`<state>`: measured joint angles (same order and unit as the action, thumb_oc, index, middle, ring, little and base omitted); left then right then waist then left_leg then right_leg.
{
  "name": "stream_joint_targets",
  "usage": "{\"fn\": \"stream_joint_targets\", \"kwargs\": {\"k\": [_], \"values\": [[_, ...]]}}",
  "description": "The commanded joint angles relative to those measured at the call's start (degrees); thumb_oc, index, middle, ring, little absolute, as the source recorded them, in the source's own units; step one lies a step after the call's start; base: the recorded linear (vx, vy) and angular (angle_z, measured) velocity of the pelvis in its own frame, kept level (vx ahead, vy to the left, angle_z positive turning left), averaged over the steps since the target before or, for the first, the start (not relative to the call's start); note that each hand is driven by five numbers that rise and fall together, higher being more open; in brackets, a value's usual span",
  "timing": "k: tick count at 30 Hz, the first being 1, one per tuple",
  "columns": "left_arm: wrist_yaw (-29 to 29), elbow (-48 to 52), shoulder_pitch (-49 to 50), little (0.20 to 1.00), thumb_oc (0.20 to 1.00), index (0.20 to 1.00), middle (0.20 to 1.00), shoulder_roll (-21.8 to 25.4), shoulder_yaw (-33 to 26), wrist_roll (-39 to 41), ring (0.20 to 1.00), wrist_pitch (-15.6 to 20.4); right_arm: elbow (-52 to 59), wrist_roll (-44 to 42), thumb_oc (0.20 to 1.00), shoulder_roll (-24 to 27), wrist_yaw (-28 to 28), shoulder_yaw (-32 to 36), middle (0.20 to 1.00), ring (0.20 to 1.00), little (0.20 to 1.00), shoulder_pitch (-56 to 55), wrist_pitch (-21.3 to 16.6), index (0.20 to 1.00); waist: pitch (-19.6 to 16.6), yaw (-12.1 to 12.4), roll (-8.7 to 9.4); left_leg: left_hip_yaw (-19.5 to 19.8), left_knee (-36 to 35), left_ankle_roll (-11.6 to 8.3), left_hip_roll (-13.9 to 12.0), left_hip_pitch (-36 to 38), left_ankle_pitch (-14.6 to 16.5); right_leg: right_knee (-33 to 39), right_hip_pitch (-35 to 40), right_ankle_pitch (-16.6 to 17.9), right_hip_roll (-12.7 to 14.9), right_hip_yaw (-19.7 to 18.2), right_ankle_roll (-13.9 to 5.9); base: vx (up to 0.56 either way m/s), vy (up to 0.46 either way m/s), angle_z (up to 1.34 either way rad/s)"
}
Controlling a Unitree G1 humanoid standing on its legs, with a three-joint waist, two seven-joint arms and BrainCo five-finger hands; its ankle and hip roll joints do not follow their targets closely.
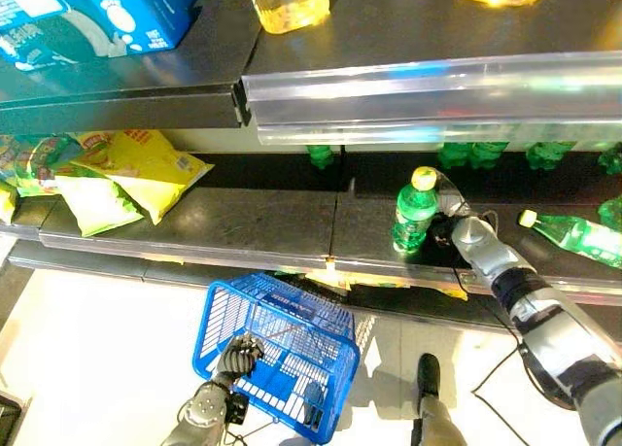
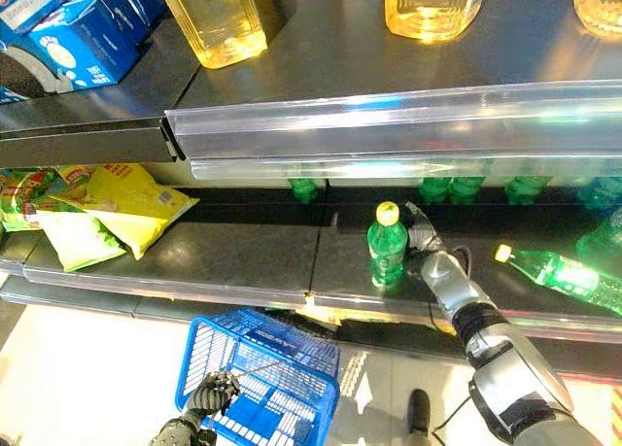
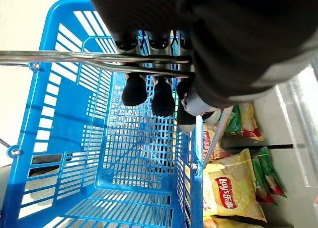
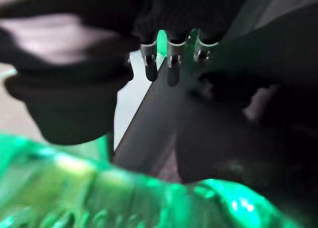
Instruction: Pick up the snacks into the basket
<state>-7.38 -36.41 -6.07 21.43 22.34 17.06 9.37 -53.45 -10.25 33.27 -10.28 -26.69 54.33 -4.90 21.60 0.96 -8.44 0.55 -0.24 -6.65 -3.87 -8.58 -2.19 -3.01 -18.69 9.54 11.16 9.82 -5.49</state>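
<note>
Yellow and green snack bags [image 1: 136,174] lie at the left end of the middle shelf, far from both hands. More snack bags [image 3: 229,188] lie on a lower shelf beside the basket. My left hand [image 1: 238,354] is shut on the metal handle [image 3: 99,59] of the blue basket [image 1: 209,320], which hangs low in front of the shelves with nothing in it. My right hand [image 1: 455,227] is on the middle shelf, right beside an upright green bottle [image 1: 415,218] with a yellow cap. Its fingers [image 4: 169,64] are straight and reach past the bottle.
A second green bottle [image 1: 573,234] lies on its side at the shelf's right. More green bottles [image 1: 466,154] stand at the back. Yellow oil bottles [image 1: 287,1] and blue cartons [image 1: 107,14] sit on the top shelf, behind a clear rail [image 1: 428,96].
</note>
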Motion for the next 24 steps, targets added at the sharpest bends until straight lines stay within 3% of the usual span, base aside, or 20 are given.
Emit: {"fn": "stream_joint_targets", "kwargs": {"k": [1, 8, 24], "values": [[-1.2, 4.8, 0.9, 0.2, 0.2, 0.2, 0.2, 5.1, -0.3, 0.1, 0.2, 3.2, -2.2, 2.1, 1.0, 3.1, -1.2, -1.0, 1.0, 1.0, 1.0, 2.0, -1.2, 1.0, -1.3, 2.1, 3.11, 2.0, 2.6, -0.6, 0.5, -4.0, 0.3, -11.4, -2.6, -10.4, 1.6, -4.2, -4.83, 0.0, 0.0, 0.0], [-1.2, 4.9, 0.9, 0.2, 0.2, 0.2, 0.2, 4.6, 0.4, 0.5, 0.2, 3.0, -9.2, 2.1, 1.0, 6.2, -2.8, 1.4, 1.0, 1.0, 1.0, 3.8, -0.4, 1.0, -1.3, 1.4, 2.29, 1.5, 1.9, -0.79, 0.4, -3.7, -0.2, -11.2, -2.9, -10.3, 1.4, -4.6, -5.03, -0.01, 0.009, -0.01], [-1.3, 5.0, 0.7, 0.2, 0.2, 0.2, 0.2, 3.6, 0.2, -0.4, 0.2, 2.6, -5.5, 5.9, 1.0, 9.1, -2.0, 1.3, 1.0, 1.0, 1.0, -2.2, -0.7, 1.0, -1.0, -0.3, 2.07, 0.9, 2.2, -0.6, 0.4, -3.6, 0.1, -11.3, -3.3, -10.2, 1.1, -5.4, -5.2, 0.0, 0.004, -0.03]]}}
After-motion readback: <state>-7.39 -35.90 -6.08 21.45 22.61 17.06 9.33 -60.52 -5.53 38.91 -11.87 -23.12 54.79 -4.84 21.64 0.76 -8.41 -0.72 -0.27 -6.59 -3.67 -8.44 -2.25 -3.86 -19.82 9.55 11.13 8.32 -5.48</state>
